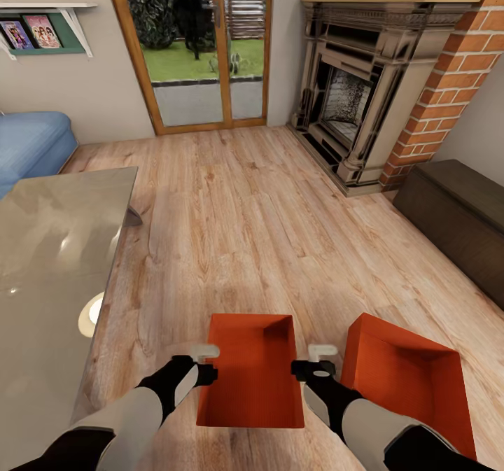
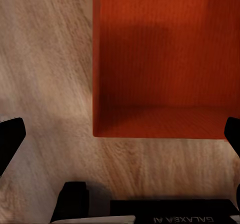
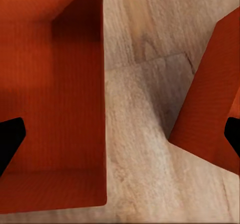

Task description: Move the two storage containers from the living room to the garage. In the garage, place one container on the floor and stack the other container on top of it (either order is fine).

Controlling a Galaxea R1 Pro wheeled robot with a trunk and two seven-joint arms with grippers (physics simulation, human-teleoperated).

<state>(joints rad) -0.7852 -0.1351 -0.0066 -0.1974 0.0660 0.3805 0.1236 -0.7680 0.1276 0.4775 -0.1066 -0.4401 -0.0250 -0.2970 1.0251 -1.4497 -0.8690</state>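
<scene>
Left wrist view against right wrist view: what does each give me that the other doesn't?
Left wrist: one container's near wall and its outer side, wood floor beside it, with the left gripper open above the floor. Right wrist: the gap of floor between the two containers, with the second container's wall; the right gripper open over that gap. Both share the first container and plank floor.

You are in the living room of a home: light wood-plank floor (image 1: 245, 205) underfoot, a red-brick fireplace (image 1: 364, 100) with a carved surround, and wood-framed glass doors (image 1: 203, 44) opening onto a lawn (trees and a fence beyond). A blue sofa (image 1: 31, 145), a wall shelf (image 1: 45, 33) of picture books, a glass-topped table (image 1: 49, 275) and a dark low cabinet (image 1: 458, 212) complete it.
</scene>
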